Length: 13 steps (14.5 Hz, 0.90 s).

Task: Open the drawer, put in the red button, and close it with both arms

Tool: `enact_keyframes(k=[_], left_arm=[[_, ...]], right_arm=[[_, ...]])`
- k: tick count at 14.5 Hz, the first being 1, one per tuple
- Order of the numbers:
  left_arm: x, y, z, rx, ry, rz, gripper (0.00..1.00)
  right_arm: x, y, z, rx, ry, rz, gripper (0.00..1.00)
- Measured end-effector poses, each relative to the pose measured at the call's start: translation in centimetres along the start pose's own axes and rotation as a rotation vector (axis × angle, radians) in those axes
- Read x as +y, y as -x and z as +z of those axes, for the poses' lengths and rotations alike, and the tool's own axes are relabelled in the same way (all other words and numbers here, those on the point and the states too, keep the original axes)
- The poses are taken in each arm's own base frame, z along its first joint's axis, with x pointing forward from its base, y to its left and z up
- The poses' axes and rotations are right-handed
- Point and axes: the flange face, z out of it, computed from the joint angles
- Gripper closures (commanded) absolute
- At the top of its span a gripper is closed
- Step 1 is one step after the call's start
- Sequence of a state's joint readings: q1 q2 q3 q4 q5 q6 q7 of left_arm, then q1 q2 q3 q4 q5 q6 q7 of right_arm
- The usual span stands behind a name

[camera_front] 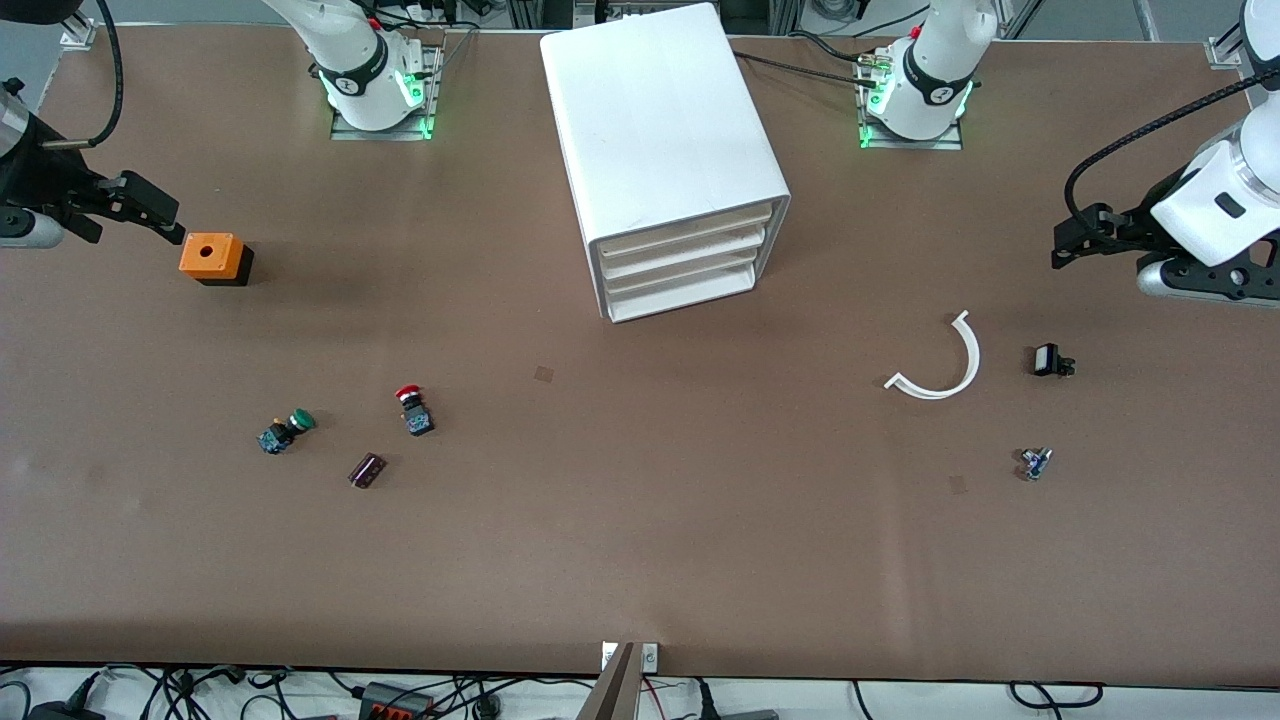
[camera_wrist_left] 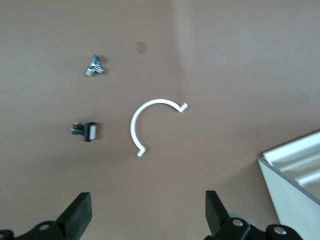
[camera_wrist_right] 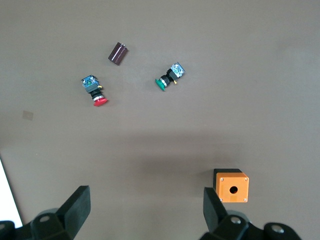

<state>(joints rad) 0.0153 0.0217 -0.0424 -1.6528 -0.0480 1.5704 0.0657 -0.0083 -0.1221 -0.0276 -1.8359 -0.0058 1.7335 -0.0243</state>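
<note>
The white cabinet [camera_front: 668, 140] stands mid-table near the bases, and its uppermost drawer [camera_front: 686, 232] is closed. The red button [camera_front: 410, 406] [camera_wrist_right: 95, 93] lies on its side on the table, toward the right arm's end and nearer the front camera than the cabinet. My right gripper [camera_front: 165, 222] [camera_wrist_right: 147, 210] hangs open and empty over the table next to the orange box [camera_front: 212, 258]. Over the left arm's end of the table, my left gripper [camera_front: 1066, 246] [camera_wrist_left: 148, 215] is open with nothing between its fingers. A corner of the cabinet [camera_wrist_left: 295, 185] shows in the left wrist view.
A green-capped button [camera_front: 288, 430] [camera_wrist_right: 169, 79] and a small dark block [camera_front: 366, 470] lie close to the red button. Toward the left arm's end lie a white curved strip [camera_front: 945, 365] [camera_wrist_left: 150, 120], a small black part [camera_front: 1050, 360] and a small metal part [camera_front: 1035, 462].
</note>
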Motion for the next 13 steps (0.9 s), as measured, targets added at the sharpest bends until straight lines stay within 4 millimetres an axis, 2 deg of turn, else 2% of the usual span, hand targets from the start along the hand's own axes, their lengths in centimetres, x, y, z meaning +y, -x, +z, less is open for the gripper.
enact_keyframes(k=[4,8,10,13], left_arm=[[1.8,1.2,1.7,-0.15,0.121,0.014,0.0],[5.0,1.6,5.4,-0.372,0.321,0.059,0.0],[6.7,0.5,8.5,-0.45,0.43,0.095,0.0],[11.1,-3.0,15.9,-0.431,0.582,0.194,0.0]], right_arm=[[0.1,-1.1,0.7,0.004,0.001,0.002,0.0],[-0.9,-3.9,4.5,-0.048,0.002,-0.016,0.0],[-2.0,-5.2,6.8,-0.066,0.003,-0.035,0.0],[-4.8,-7.5,11.6,-0.07,0.006,-0.08,0.0]])
